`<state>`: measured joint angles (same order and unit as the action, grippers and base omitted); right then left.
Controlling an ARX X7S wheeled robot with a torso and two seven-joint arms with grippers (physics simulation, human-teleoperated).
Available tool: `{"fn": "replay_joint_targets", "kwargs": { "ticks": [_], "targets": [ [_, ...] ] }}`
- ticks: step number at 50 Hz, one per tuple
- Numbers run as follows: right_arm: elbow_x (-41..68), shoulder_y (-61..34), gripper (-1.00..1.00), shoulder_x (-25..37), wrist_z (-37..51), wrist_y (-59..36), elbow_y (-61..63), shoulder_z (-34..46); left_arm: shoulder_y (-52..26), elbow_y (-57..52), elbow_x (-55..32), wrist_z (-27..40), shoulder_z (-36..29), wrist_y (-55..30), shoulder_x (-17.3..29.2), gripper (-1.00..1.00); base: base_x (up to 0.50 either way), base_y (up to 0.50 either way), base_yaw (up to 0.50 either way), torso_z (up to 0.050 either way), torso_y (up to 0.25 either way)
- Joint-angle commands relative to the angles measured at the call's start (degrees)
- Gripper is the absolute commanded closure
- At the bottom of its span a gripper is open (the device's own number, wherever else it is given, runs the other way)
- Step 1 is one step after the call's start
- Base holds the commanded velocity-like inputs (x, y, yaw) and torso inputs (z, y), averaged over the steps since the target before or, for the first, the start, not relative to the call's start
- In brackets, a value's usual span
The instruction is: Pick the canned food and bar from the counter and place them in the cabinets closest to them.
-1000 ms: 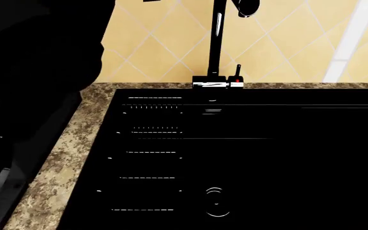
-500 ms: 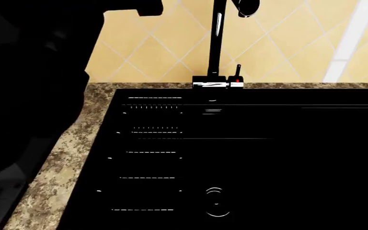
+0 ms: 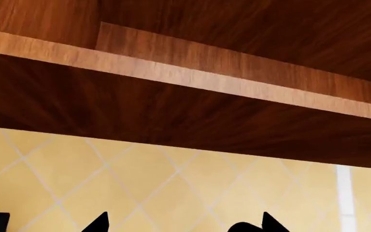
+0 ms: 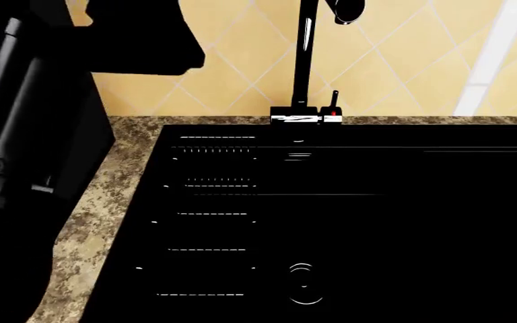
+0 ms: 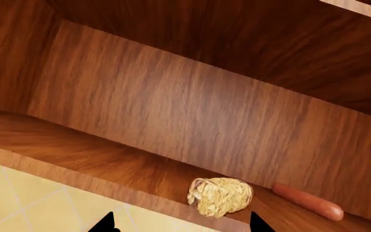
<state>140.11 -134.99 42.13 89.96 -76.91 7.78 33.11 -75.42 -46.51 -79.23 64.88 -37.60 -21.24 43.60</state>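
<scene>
Right pincer [image 5: 180,227]: only two dark fingertips show, set well apart with nothing between them, so released. It faces into an open wooden cabinet [image 5: 172,111]. On the cabinet's shelf lie a tan grainy bar [image 5: 220,195], seen end-on near the front lip, and beside it a reddish sausage [image 5: 308,201] farther back. The bar rests free of the tips; judged placed, with the pincer spread to let it lie.

Left pincer [image 3: 184,224]: two dark tips likewise apart, nothing held, so released. It points up at the cabinet underside [image 3: 172,72] above a yellow tiled wall [image 3: 140,183]. No door or handle visible here.

Head view: left arm [image 4: 25,121] raised high at the bench [image 4: 106,195] edge. A black sink [image 4: 330,222] and black tap [image 4: 308,60] fill the rest.

Can: not seen in any view, so cannot place it. Judged: the can half remains to be confirmed.
</scene>
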Motion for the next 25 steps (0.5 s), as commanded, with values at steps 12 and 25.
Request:
{"fn": "replay_joint_targets", "kwargs": {
  "ticks": [12,25],
  "targets": [
    [7.73,-0.01,-1.00,11.14,0.03,3.82,14.39,-7.69,0.25,-13.48,0.32,5.42,-1.40,8.94,10.87,-1.00,0.00,0.00,0.00,0.000,0.000],
    [13.96,-0.01,-1.00,19.24,0.03,3.52,18.84,-11.94,-31.00,-13.48,13.76,11.43,-53.39,36.62,20.84,-1.00,0.00,0.00,0.00,0.000,0.000]
  ]
}}
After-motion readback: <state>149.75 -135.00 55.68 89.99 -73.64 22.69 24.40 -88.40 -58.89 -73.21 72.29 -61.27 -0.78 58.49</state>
